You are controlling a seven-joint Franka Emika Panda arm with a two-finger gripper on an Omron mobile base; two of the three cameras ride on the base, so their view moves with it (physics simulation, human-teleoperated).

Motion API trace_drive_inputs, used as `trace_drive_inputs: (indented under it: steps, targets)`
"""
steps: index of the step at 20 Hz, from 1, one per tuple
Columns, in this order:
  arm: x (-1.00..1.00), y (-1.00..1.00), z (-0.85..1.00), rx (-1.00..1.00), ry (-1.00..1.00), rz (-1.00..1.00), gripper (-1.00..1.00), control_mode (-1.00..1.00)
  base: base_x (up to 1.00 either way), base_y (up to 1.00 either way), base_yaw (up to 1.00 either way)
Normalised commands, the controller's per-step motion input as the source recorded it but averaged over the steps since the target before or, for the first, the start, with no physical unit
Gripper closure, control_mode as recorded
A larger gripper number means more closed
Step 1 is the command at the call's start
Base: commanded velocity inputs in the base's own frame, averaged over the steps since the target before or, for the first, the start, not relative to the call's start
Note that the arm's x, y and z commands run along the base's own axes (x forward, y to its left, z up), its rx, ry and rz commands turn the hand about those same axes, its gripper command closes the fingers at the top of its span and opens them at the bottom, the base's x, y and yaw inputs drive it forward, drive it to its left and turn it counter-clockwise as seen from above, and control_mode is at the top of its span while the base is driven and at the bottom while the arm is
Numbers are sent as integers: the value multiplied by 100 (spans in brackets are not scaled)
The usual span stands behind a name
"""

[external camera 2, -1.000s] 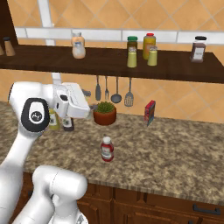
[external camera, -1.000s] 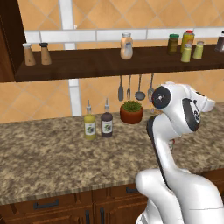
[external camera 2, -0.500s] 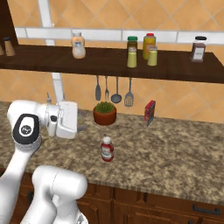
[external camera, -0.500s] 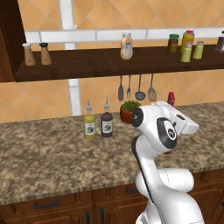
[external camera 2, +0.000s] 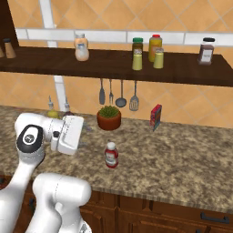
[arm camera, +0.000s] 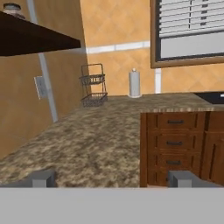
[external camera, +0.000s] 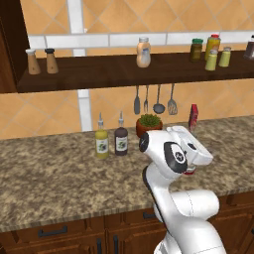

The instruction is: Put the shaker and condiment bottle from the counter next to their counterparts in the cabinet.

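Arm swung low; end effector (arm camera: 112, 177) open (empty); squat red condiment bottle (external camera 2: 111, 155), white cap.

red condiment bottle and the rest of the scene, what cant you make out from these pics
- Condiment bottle: whole in the right base view; in the left base view the arm's white wrist hides all but a red sliver.
- Its label text: too small to read.
- Gripper: the hand view shows only the fingertips, wide apart; the bottom edge cuts the rest.
- Two shakers on the cabinet: too small to tell apart.
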Motion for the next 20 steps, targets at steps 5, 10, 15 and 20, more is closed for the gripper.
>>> trace_drive_inputs:
  steps: [5,10,15,20]
  targets:
    - [1,-15,-64,-1,-1,1,-100,-100,0,0,0]
    - [31,0,-49,0,-1,0,-100,-100,0,0,0]
    - [60,0,-21,0,-1,0,-100,-100,0,0,0]
    - [37,-2,-38,0,0,0,-100,-100,0,0,0]
